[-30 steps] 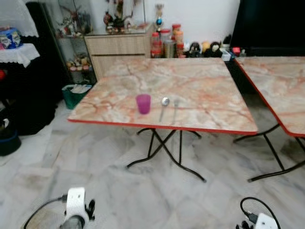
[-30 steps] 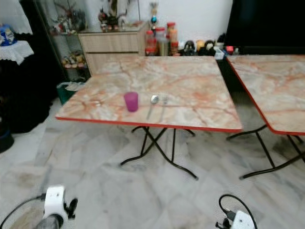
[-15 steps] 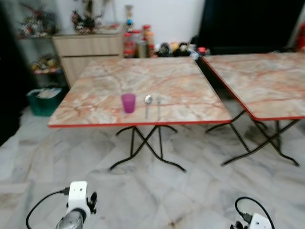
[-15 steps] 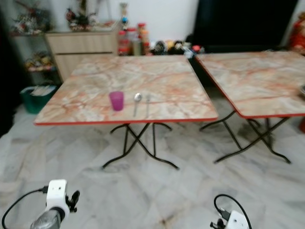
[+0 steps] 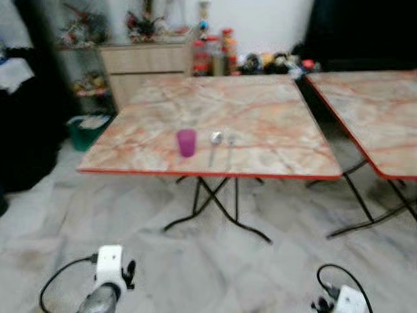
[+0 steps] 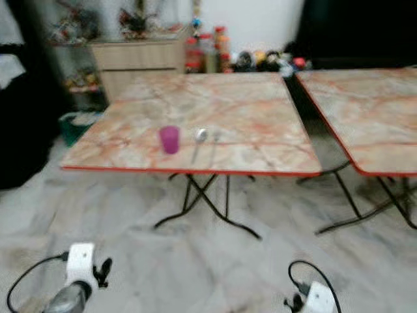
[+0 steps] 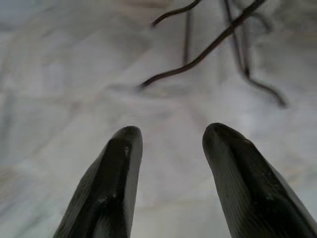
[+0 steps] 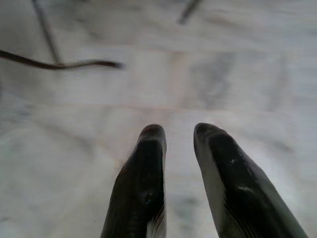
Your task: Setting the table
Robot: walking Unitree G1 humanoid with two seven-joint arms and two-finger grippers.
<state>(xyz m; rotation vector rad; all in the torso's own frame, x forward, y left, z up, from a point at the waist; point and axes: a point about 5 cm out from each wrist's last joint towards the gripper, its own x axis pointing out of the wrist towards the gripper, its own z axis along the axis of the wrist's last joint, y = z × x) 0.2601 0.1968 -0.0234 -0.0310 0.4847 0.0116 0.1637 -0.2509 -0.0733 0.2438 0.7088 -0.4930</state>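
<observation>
Standing well back from the table (image 5: 273, 140), both arms hanging low.
Purple cup (image 5: 186, 142) and spoon (image 5: 215, 145) sit near its front edge, ahead, slightly left; left gripper (image 7: 171, 148) and right gripper (image 8: 178, 144) both spread, empty.

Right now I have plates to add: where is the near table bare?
Bare marble lies left of the purple cup out to the table edge, right of the spoon and the utensil beside it, and behind all three. Only that front-middle cluster is taken. Both grippers hang low over the floor.
</observation>
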